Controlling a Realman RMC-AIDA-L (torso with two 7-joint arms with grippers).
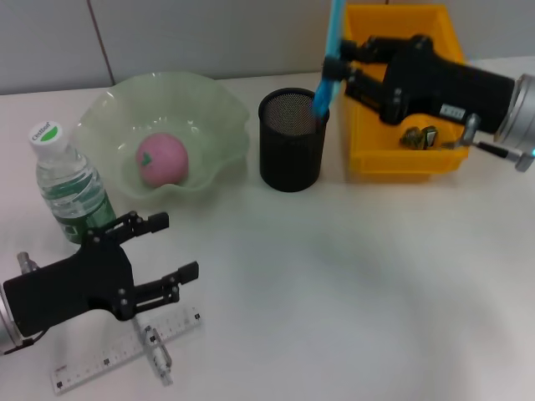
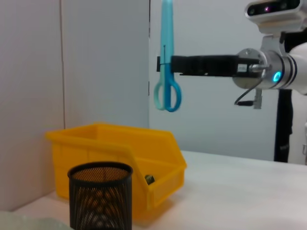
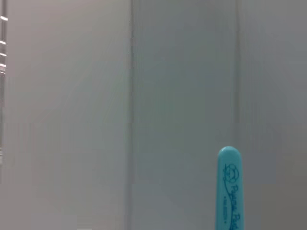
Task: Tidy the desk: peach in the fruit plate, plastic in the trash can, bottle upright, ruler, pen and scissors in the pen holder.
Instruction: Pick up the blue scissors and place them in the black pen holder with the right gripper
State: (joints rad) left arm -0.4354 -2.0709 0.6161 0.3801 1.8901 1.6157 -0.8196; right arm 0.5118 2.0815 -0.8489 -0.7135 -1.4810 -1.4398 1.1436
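Nearest me, my left gripper [image 1: 171, 255] hangs with fingers spread above the ruler [image 1: 125, 351], the pen [image 1: 155, 350] lying across it. My right gripper [image 1: 338, 65] clamps the blue scissors [image 1: 328, 63], handles down, over the mesh pen holder [image 1: 292, 139] beside the yellow bin [image 1: 368, 150].

My head camera looks down on the whole desk [image 1: 334, 292]. My left wrist camera sits low near the desk, facing the mesh pen holder [image 2: 100, 194], yellow bin [image 2: 120, 153] and hanging scissors [image 2: 167, 57], all shared with the head view. My right wrist camera faces the wall, close to the scissors' tip.
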